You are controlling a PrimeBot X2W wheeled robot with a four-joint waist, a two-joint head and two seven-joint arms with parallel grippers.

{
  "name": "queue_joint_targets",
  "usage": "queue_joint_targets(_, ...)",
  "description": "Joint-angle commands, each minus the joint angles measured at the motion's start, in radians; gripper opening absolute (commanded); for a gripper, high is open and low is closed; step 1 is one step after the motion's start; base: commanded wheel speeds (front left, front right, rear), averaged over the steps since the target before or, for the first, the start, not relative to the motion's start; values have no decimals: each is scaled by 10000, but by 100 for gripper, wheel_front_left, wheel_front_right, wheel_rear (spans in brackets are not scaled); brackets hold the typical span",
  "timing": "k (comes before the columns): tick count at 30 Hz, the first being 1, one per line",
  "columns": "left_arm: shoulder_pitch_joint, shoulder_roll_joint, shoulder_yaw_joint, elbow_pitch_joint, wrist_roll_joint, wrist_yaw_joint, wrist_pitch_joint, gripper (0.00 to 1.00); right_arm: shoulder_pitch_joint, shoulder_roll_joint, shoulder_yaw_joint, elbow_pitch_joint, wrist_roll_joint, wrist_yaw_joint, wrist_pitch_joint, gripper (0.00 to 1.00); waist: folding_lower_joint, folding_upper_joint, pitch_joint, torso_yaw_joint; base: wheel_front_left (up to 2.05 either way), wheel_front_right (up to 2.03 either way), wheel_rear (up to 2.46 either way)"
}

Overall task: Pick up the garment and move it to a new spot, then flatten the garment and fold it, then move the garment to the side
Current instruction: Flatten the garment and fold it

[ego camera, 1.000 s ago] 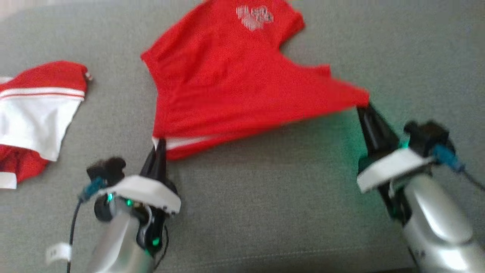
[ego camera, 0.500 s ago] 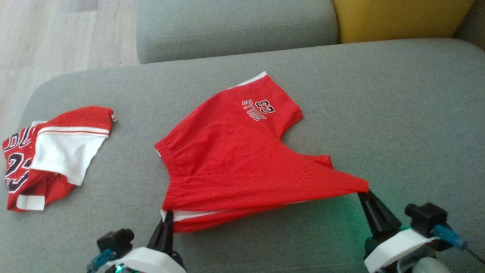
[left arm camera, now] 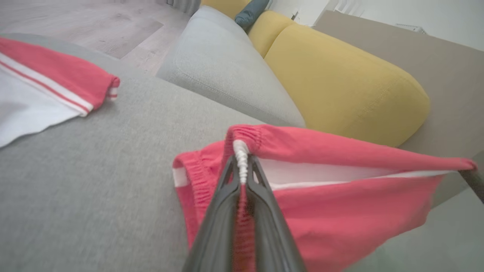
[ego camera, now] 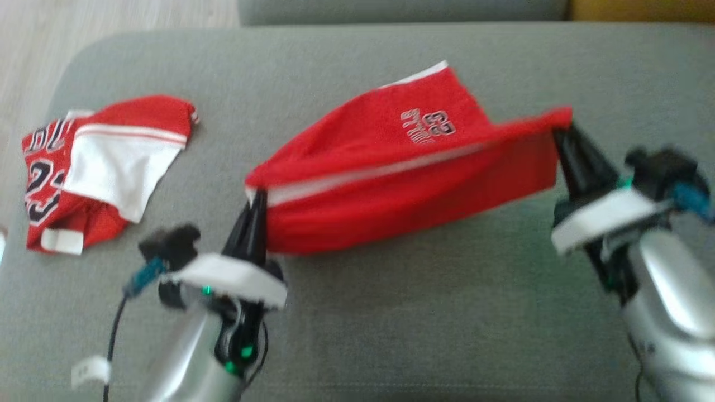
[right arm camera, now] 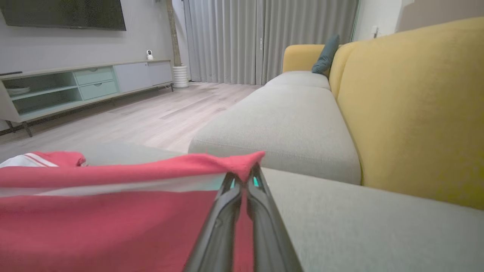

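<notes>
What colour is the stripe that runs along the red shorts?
The stripe on the shorts is white; the left wrist view shows it best.

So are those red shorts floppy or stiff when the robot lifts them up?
Probably floppy: the red shorts hang in a loose drape between the left tool and the right tool, each pinching an edge. Likely light too: two thin pinches hold them up. Pushed along the grey cushion, they would probably crumple, not slide.

I've got silver forearms, white wrist plates, long blk fingers, blk cams w/ blue plugs, green LEDs, blk cable on L.
</notes>
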Motion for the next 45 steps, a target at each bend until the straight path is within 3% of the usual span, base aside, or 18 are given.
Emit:
queue_joint_targets(1, -710, 164, 182, -362, -139, 64, -62, 0, -614, -120, 202, -11, -107, 63, 15, 0, 1, 0, 704, 486, 0, 0, 0)
queue_joint_targets(13, -3284, 164, -598, -56, -1757, 790, -62, 0, -4909, 312, 531, 3910, -957, 63, -103, 0, 1, 0, 2701, 1309, 0, 0, 0)
queue_joint_targets(22, -4285, 164, -1221, 236, -2110, 1217, -63, 0, -6477, 639, 202, 6191, -1761, 63, -558, 0, 1, 0, 3331, 1639, 0, 0, 0)
queue_joint_targets(23, -4345, 164, -1327, 292, -2170, 1211, -63, 26, -6606, 717, 136, 6418, -1829, 63, -613, 13, 1, 0, 3358, 1643, 0, 0, 0)
queue_joint_targets(24, -4385, 164, -1453, 354, -2186, 1206, -63, 73, -6706, 812, 45, 6653, -1859, 63, -645, 65, 1, 0, 3377, 1646, 0, 0, 0)
queue_joint_targets(25, -4407, 164, -1562, 389, -2194, 1201, -63, 100, -6794, 908, -40, 6853, -1884, 63, -689, 100, 1, 0, 3396, 1645, 0, 0, 0)
queue_joint_targets(36, -3163, 164, -1431, 544, -1118, 1605, -63, 100, -6321, 1225, -22, 8272, -1879, 63, -982, 100, 1, 0, 2685, 1418, 0, 0, 0)
queue_joint_targets(44, -2155, 164, -1086, 261, -373, 1848, -63, 100, -5278, 1317, 628, 9083, -1167, 63, 1091, 100, 1, 0, 2037, 1452, 0, 0, 0)
queue_joint_targets(45, -2070, 164, -1064, 232, -317, 1866, -63, 100, -5155, 1400, 658, 9100, -951, 63, 1336, 76, 1, 0, 1986, 1464, 0, 0, 0)
